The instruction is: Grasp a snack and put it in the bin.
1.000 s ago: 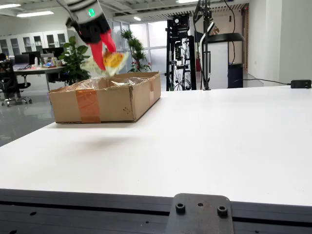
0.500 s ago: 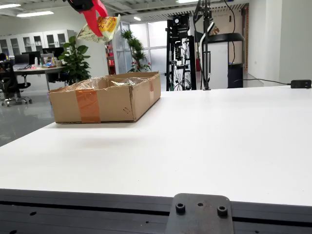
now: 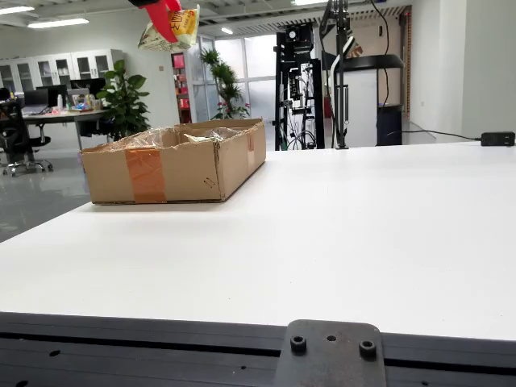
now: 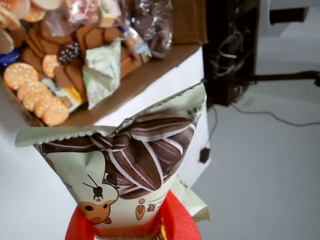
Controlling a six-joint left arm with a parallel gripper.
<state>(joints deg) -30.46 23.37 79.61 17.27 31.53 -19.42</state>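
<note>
My red gripper is high at the top of the front view, above the cardboard box. It is shut on a snack packet with sunflower seeds printed on it. In the gripper-mounted view the packet fills the middle, clamped between the red fingers at the bottom. Below and beyond it lies the open box, holding several snack packs and biscuit bags. The gripper hangs over the white table near the box's edge in that view.
The box stands on the far left of the white table. A black equipment rack and a stand rise behind the table's far edge. A black mount plate sits at the table's near edge. Office desks and plants are beyond.
</note>
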